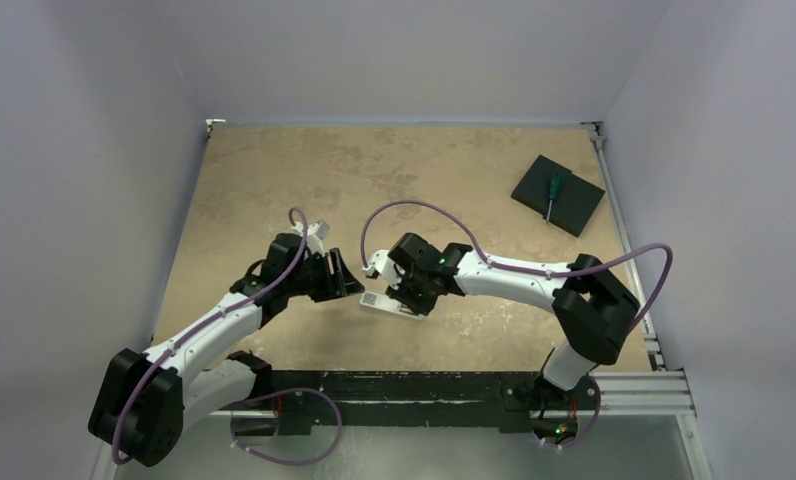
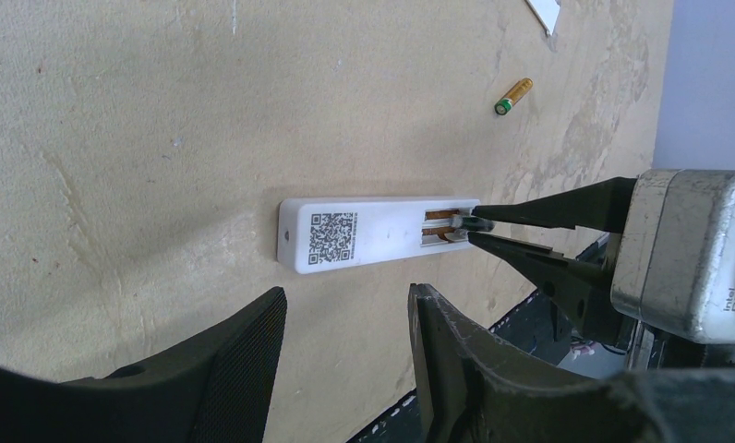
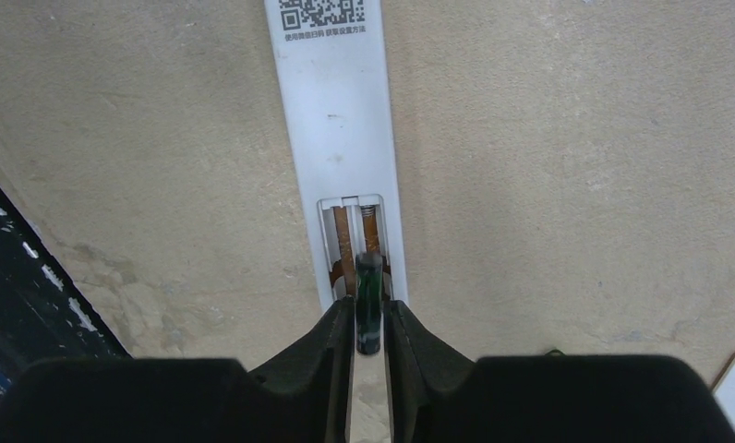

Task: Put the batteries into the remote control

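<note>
remote control [image 2: 391, 235], slim, white and rectangular, lies back-up with a dark battery pinched at its open recess

the remote control rests flat on the beige mottled worktop [image 2: 114, 138], between the two arms and near the worktop's front edge. its back faces up. a black qr code [image 2: 332, 238] is printed at one end, and the open battery recess [image 3: 355, 231] is at the other, with copper-coloured contacts and small springs showing inside.

the right arm [image 1: 514, 278] reaches in from the recess end. its right jaws are drawn narrow and clamp a small dark cylindrical battery [image 3: 368, 295] with a green sheen on its casing. the battery lies lengthwise along the remote control, its far tip over the near end of the recess and its near part between the two black fingers. whether it already touches the contacts cannot be told.

the left arm [image 1: 224, 320] comes from the other side. its left jaws stand about half open and hold nothing; they hang just beside the long edge of the remote control, and the wrist view shows bare worktop between them and it.

a gold-orange cylindrical battery [image 2: 512, 96] with a green end lies alone on the worktop, apart from the remote control and beyond its recess end. further off, a small white flat piece [image 2: 546, 11] sits at the edge of the left wrist view.

in the far right corner of the worktop is a black square pad [image 1: 574, 205], and a green-handled screwdriver [image 1: 552, 190] lies on top of it, well apart from both arms.
</note>
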You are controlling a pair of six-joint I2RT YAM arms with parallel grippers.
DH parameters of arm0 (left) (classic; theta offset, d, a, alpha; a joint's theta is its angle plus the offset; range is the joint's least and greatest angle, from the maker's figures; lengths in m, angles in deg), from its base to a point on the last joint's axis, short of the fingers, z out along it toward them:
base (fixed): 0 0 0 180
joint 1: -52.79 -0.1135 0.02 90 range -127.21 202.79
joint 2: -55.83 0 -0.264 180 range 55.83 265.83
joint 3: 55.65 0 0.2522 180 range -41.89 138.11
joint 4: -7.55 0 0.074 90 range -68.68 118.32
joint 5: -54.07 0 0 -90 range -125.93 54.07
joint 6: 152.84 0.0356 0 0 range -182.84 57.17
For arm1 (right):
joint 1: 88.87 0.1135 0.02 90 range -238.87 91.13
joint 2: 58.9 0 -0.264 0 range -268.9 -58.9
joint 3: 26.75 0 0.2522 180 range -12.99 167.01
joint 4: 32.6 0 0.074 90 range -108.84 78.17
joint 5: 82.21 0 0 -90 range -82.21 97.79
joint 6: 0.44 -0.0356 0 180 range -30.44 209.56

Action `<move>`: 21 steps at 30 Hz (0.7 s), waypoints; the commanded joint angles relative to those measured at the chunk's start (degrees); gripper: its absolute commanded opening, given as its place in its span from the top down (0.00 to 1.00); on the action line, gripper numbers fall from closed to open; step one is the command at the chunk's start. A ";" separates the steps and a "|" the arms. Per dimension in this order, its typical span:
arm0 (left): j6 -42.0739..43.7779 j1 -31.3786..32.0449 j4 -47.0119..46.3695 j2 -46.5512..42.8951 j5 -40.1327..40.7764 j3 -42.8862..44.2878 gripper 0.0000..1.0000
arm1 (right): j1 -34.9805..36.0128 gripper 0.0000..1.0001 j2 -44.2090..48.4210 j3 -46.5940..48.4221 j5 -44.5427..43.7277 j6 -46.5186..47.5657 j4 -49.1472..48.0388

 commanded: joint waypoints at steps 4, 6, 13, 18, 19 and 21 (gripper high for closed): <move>-0.29 -0.48 -1.79 -0.69 -0.43 -0.19 0.49 | 0.48 0.72 -0.63 2.11 -1.43 -0.89 -1.62; -0.35 -0.48 -1.71 -0.75 -0.44 -0.24 0.49 | 0.52 0.72 -0.76 2.19 -1.37 -0.96 -1.63; -0.32 -0.48 -1.79 -0.69 -0.44 -0.23 0.49 | 0.72 0.70 -0.82 2.45 -1.78 -1.23 -1.81; -0.27 -0.48 -1.90 -0.47 -0.48 -0.22 0.49 | 0.74 0.68 0.44 2.55 -2.05 -1.71 -2.30; -0.32 -0.48 -1.96 -0.41 -0.51 -0.22 0.49 | 0.74 0.67 0.74 2.55 -2.12 -1.83 -2.32; -0.28 -0.48 -2.05 -0.34 -0.52 -0.20 0.49 | 0.72 0.67 1.16 2.52 -2.42 -1.89 -2.34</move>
